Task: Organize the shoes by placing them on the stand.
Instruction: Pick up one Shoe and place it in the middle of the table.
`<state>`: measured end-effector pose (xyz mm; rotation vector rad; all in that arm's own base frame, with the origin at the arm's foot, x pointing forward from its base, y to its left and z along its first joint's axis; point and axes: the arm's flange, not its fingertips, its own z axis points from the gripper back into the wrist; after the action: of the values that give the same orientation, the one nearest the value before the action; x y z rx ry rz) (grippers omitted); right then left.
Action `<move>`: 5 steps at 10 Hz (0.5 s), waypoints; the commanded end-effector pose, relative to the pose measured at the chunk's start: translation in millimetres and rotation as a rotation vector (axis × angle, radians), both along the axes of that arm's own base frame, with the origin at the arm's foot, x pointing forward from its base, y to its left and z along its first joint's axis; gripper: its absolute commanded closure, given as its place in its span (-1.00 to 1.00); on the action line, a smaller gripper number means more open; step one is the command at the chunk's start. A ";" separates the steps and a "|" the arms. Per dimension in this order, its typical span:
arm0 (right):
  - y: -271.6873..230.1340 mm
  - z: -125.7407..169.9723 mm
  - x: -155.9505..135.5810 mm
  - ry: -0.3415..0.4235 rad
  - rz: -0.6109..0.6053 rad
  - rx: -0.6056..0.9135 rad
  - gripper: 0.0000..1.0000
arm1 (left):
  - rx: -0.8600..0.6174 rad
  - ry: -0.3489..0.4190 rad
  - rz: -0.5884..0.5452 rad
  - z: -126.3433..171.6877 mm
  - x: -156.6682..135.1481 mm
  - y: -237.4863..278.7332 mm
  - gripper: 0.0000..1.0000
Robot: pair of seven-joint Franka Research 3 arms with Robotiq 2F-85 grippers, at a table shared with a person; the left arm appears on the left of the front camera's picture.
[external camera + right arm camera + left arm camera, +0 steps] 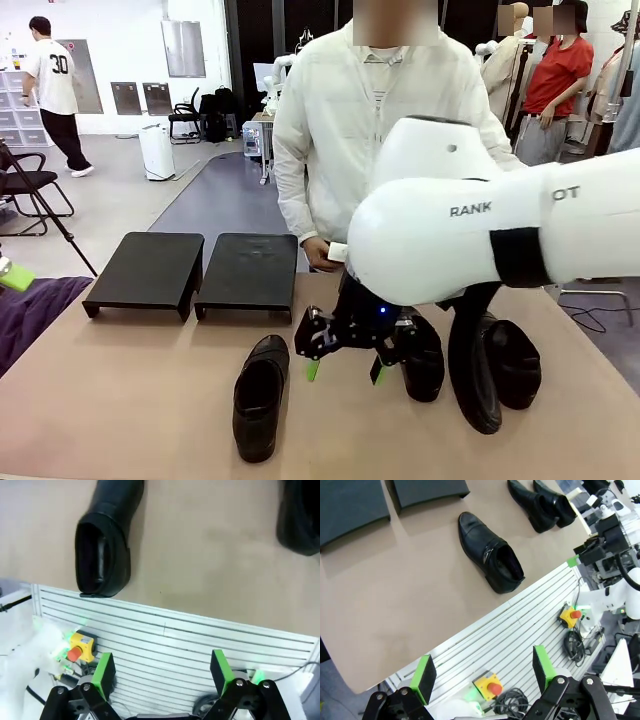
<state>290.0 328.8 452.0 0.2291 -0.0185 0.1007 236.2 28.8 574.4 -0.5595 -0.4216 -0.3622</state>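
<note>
Rt pincer (346, 372): spread, pinching nothing, well above mid bench (120, 400). Just to its left, lone shoe (260, 395), heel at near bench edge. Beyond that, open bench up to stand trays (145, 270), side by side, both bare, near far edge. To its right, other shoes (515, 365) bunched, partly hidden by arm.

Lt pincer (482, 670): spread, empty, off near edge over slotted rail plate (520, 625), yellow e-stop box (490, 686) under it.

Front view adds person (380, 130) at far side, open workshop floor behind. Wrist views add rail plate below bench edge.

Black shoes (261, 396), black stand (145, 268), tan table (120, 400), white arm (450, 250).
</note>
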 end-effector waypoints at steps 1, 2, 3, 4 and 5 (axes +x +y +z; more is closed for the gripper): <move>48.7 -13.6 16.4 0.007 0.135 0.001 -1.00 | -0.017 -0.008 -0.016 -0.2 0.0 1.0 -1.00; 71.1 -15.7 13.9 0.003 0.219 0.002 -1.00 | -0.017 -0.008 -0.016 -0.2 0.0 1.0 -1.00; 88.5 -20.3 11.7 0.030 0.308 0.002 -1.00 | -0.017 -0.008 -0.016 -0.2 0.0 1.0 -1.00; 93.2 -25.9 13.3 0.055 0.344 -0.004 -1.00 | -0.017 -0.008 -0.016 -0.2 0.0 1.0 -1.00; 88.4 -28.8 17.2 0.068 0.320 -0.015 -1.00 | -0.017 -0.008 -0.016 -0.2 0.0 1.0 -1.00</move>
<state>294.0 427.5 420.4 0.2392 0.0776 0.3926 236.2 28.8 574.3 -0.5594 -0.4214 -0.3622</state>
